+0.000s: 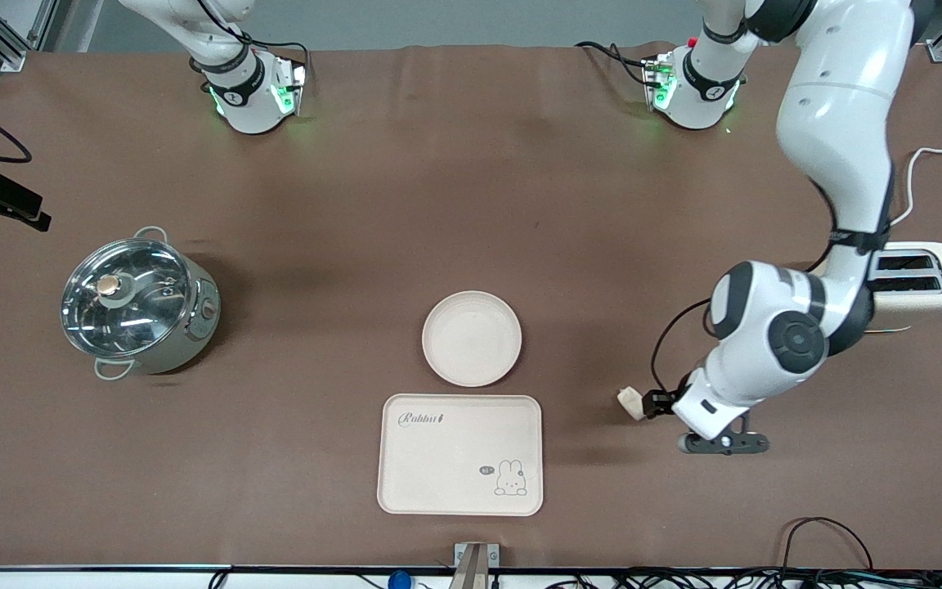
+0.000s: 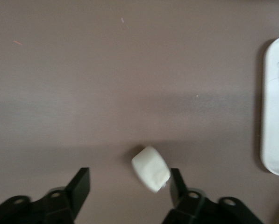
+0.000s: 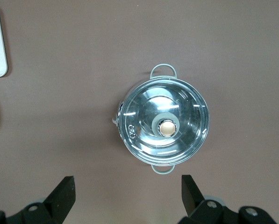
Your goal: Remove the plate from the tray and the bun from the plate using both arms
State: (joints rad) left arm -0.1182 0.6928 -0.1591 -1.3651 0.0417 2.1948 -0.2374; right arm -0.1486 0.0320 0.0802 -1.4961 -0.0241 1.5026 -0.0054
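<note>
Both Jobs Look All But Finished

Both removals seem done from where I stand. The round cream plate (image 1: 472, 338) sits bare on the brown counter (image 1: 438, 204), just beside the flat cream rectangular rabbit tray (image 1: 460, 455), which is empty too. The small pale cream-yellow bun (image 2: 151, 168) lies on the counter between the spread fingers of the left hand (image 2: 130, 184), close to one finger, well toward the left arm's end from the tray. The right hand (image 3: 127, 191) hangs wide and empty over the lidded steel pot (image 3: 163, 124), waiting. Only the withdrawal looks left.
</note>
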